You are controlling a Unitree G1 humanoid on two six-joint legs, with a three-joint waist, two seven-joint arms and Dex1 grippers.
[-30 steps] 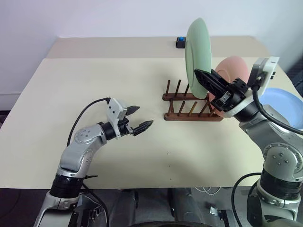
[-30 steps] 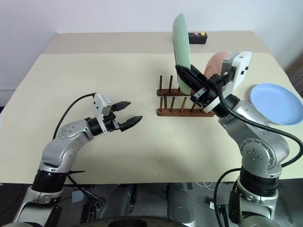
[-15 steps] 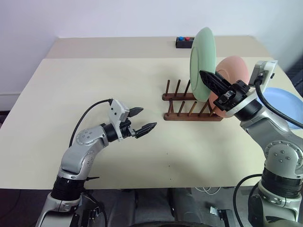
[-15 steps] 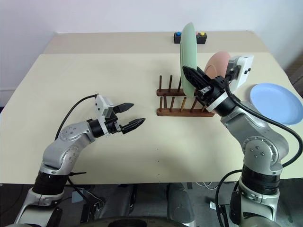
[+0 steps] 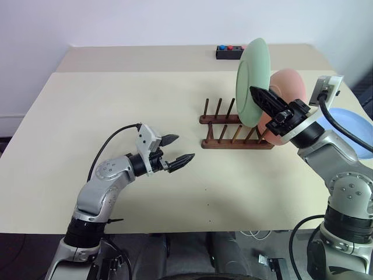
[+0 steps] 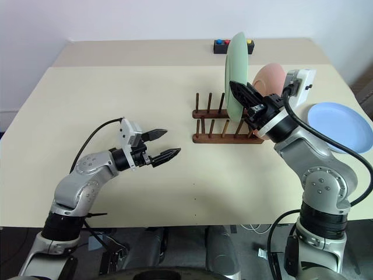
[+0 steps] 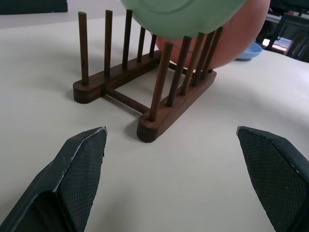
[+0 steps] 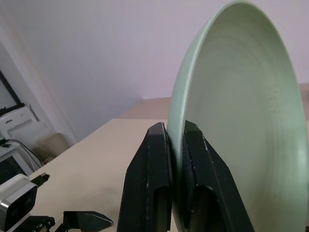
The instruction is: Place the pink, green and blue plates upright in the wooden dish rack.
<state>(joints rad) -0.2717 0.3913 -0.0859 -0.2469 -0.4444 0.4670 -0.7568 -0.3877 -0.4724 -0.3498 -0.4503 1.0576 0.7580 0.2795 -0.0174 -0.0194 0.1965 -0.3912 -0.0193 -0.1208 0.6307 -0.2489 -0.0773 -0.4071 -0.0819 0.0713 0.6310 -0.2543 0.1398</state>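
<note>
Two fingers of my right hand clamp the green plate's rim, seen close in the right wrist view. Head views show it upright above the rack, beside the racked pink plate. Blue plate lies flat on the worktop. My left hand hovers, fingers apart.

A table carries a dish rack right of centre. 1 plate stands in the rack's right end; another plate is upright above its middle. A 3rd plate lies flat farther right. A button box sits behind the rack.
</note>
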